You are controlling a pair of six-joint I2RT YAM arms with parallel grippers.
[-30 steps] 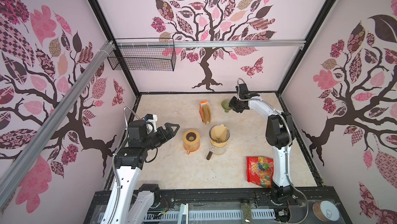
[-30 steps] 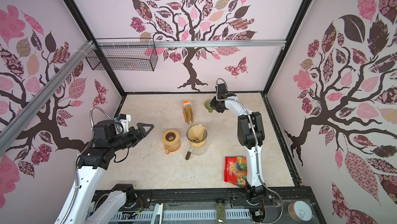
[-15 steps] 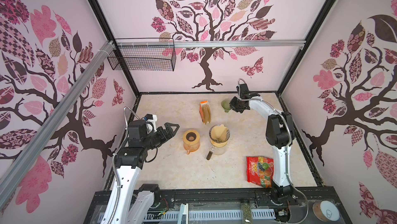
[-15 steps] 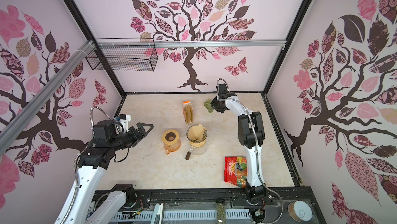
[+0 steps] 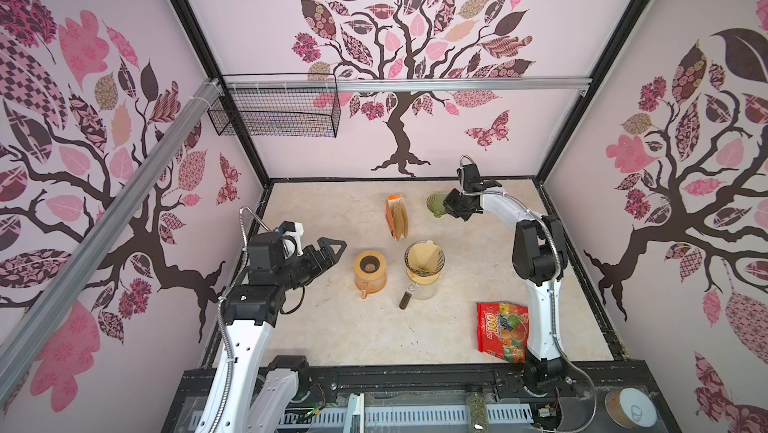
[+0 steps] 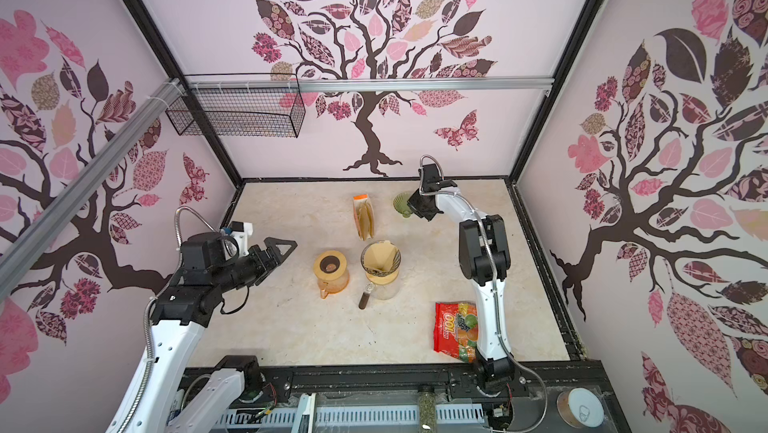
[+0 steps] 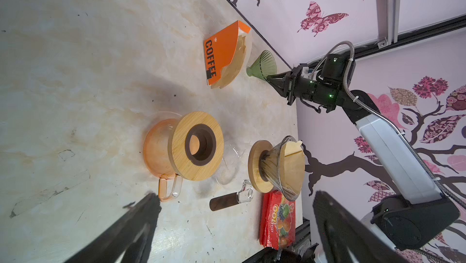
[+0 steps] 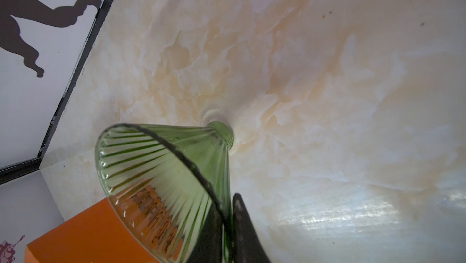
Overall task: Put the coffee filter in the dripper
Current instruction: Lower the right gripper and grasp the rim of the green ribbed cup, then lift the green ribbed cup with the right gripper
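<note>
Right gripper (image 8: 225,215): you're closing on the green dripper (image 8: 164,178), with one finger inside the flared rim, one outside, and the glass wall pinched between them.
Just changing: your arm is sitting where it was a second ago. Only the jaws are coming together, so this is the grab, not the approach.
Grip check: I'm calling it clamped. The inner finger is showing only through ribbed glass, though, so I can't say how firmly it's biting.
Dripper: it's resting stem-down on the table (image 8: 327,72) just ahead of your fingertips, its mouth opening back toward your wrist. It doesn't look lifted yet.
Coffee filter: the stack is waiting untouched in the orange filter box (image 5: 397,217), just past the dripper from your right fingertips. One filter is already sitting in the clear dripper (image 5: 424,259), off to the side of your left gripper's line.
Left gripper (image 5: 328,249): it's hovering with its jaws spread wide and carrying nothing. Its tips are pointing at the amber carafe (image 5: 370,272) a short reach ahead.
What it's meaning: you're securing the dripper first, probably to seat it on that carafe's wooden collar. The filter step is still ahead of you.
Watching for: thin glass held by the rim could be swinging as you lift.
</note>
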